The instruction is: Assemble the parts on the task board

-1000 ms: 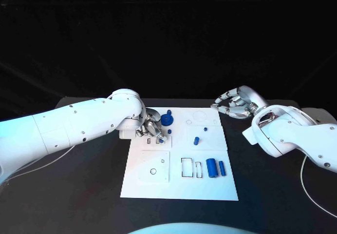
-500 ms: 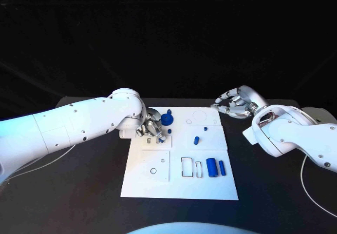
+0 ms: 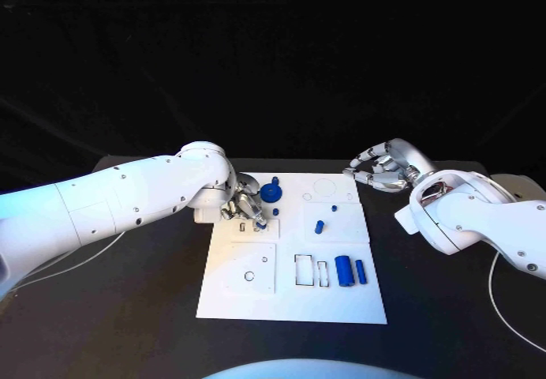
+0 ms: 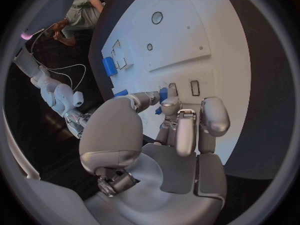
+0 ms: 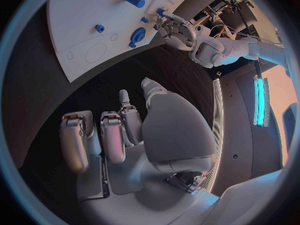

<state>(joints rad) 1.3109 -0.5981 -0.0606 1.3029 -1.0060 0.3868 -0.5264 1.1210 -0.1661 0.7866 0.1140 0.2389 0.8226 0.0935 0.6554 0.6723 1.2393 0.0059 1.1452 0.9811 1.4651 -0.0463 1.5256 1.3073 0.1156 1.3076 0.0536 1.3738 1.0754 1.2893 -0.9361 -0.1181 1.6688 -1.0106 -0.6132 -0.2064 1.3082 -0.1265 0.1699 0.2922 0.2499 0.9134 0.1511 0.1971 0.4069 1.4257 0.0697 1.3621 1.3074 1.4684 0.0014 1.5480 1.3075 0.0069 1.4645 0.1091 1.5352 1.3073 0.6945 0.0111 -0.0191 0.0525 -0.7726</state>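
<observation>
While over task board (image 3: pixel 290 268), left hand (image 3: pixel 244 207)

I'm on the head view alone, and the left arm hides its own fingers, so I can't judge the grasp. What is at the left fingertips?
Observer: In the left wrist view, a small blue part sits right at the fingertips of the left hand. I cannot tell whether it is pinched.
Operator: What lies just ahead of it?
Observer: Two small rectangular slots in the task board, close beyond the fingertips.
Operator: And the right palm?
Observer: The right wrist view shows the right hand holding nothing, its fingers apart, over the black table beside the board's edge.
</observation>
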